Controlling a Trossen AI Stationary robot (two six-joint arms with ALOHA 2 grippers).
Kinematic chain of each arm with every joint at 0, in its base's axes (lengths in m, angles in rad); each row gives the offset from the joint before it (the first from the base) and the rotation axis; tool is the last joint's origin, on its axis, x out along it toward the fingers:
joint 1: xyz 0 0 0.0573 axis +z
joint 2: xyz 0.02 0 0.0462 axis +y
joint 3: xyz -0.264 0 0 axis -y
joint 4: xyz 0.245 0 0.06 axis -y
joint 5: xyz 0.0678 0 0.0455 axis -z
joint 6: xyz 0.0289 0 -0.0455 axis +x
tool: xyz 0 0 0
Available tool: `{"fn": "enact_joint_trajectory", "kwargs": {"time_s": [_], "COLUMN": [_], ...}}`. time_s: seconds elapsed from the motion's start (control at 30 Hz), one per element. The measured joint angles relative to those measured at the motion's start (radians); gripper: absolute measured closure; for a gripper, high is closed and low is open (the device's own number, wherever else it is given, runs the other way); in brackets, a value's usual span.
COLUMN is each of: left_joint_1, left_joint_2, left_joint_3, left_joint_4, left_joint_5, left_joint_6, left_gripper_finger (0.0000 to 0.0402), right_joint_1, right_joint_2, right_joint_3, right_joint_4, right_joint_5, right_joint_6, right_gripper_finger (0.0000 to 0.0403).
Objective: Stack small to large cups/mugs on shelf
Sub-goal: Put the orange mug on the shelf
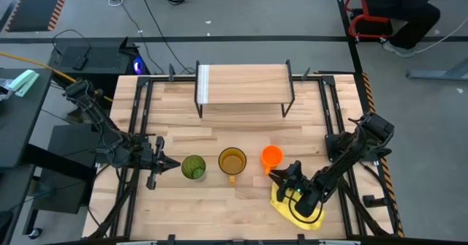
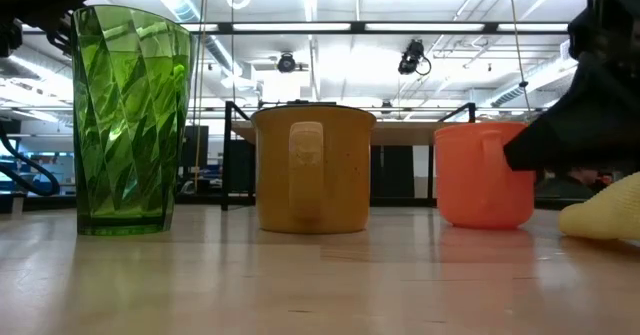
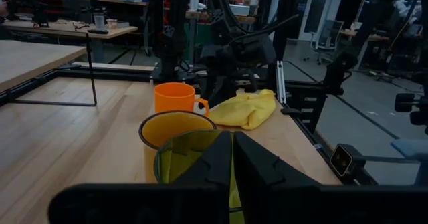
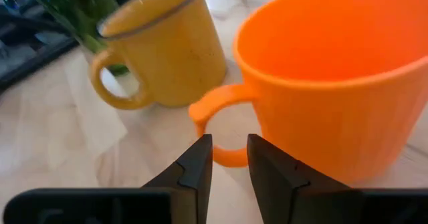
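I see three vessels standing upright in a row across the near half of the wooden tabletop (image 1: 241, 201): a tall translucent green faceted tumbler (image 1: 193, 167) on the left, a mid-sized amber-yellow mug with a handle (image 1: 232, 161) in the middle, and a small orange plastic cup with a loop handle (image 1: 271, 156) on the right. They stand near one another without touching.

My right gripper (image 1: 281, 175) sits low at the near side of the orange cup. Its wrist view shows the two dark fingers (image 4: 195, 164) partly open with a clear gap between them, holding nothing, their tips right at the cup's handle. A crumpled yellow cloth (image 1: 294, 212) lies under that arm, near the right edge.

My left gripper (image 1: 170, 163) is just left of the green tumbler, fingers pressed together and empty, pointing at the glass.

The low rack with a pale wooden plank top and thin black legs (image 1: 244, 85) stands at the far middle of the table, well apart from the cups, with nothing on it.
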Motion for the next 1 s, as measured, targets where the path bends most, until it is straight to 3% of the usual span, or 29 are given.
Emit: {"fn": "enact_joint_trajectory", "kwargs": {"time_s": [0.13, 0.6, 1.0], "left_joint_1": [0.000, 0.000, 0.000], "left_joint_2": [0.000, 0.000, 0.000], "left_joint_3": [0.000, 0.000, 0.000], "left_joint_4": [-0.001, -0.001, -0.001], "left_joint_5": [0.000, 0.000, 0.000], "left_joint_6": [0.000, -0.006, -0.014], "left_gripper_finger": [0.0371, 0.0368, 0.0371], "right_joint_1": [0.006, -0.030, -0.052], "right_joint_2": [0.000, 0.000, 0.000], "right_joint_3": [0.000, 0.000, 0.000], "right_joint_4": [0.025, 0.122, 0.154], "right_joint_5": [0.048, 0.047, 0.047], "right_joint_6": [-0.001, -0.099, -0.081], "right_gripper_finger": [0.0300, 0.0300, 0.0300]}}
